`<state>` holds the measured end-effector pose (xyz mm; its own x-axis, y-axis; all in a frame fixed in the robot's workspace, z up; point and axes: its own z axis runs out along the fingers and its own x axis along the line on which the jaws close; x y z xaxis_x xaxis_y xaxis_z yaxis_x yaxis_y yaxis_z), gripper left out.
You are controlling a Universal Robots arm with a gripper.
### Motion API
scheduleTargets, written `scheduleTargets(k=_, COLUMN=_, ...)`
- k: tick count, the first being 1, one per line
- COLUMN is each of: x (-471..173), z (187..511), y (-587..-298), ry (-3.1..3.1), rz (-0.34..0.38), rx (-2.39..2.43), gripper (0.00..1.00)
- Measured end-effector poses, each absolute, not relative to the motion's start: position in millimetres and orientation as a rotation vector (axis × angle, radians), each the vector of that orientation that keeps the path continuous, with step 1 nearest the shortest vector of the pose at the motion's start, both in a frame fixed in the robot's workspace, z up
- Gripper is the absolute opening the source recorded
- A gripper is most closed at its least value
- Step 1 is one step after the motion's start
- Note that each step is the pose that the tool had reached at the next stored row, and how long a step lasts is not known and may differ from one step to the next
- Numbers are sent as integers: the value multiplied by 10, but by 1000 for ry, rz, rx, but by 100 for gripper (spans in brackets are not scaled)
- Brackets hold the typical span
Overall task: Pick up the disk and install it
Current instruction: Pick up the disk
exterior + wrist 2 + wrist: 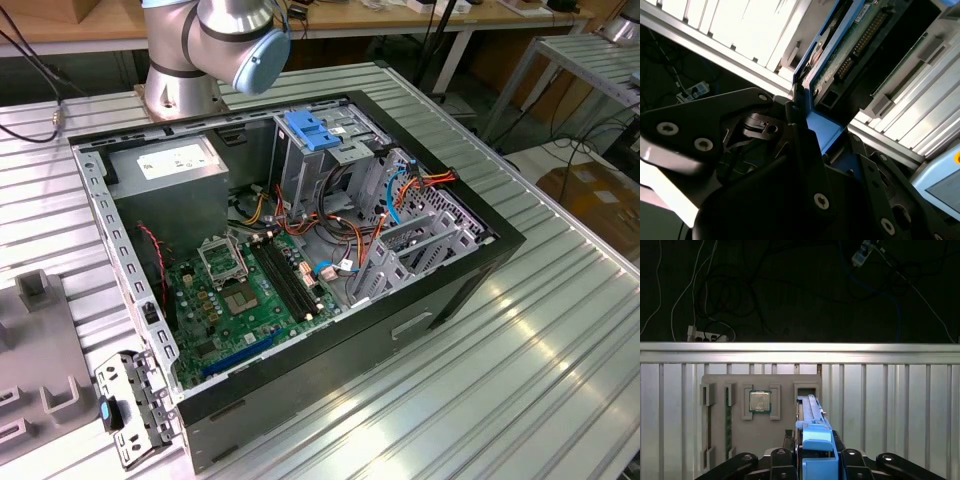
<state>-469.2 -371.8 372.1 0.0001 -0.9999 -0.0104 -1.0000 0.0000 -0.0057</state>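
The disk [812, 416] stands on edge in its bright blue carrier, its far end at a slot of the grey holder tray [760, 440]. My gripper [816, 452] sits at the near blue end tab with one black finger on each side, pressed against the carrier. In the second wrist view the disk [840, 65] shows its green circuit board and connector, and the gripper [825, 135] clamps the blue frame. In the exterior view the open computer case [470, 275] lies on the table, with a blue drive bracket [315, 132] at its far end.
The holder tray also carries a processor chip [760, 401] and a memory stick [728, 420]. The ribbed metal table ends at an edge [800, 352] just beyond the tray. Inside the case are a grey power supply [175, 165], a green motherboard [250, 300] and loose cables [340, 235].
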Motion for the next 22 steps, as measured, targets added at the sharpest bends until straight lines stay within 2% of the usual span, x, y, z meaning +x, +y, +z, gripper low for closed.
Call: scheduleTargets(k=22, x=-4682, z=3857, y=-3718, ry=2217, rz=12, rx=-2217, gripper=37)
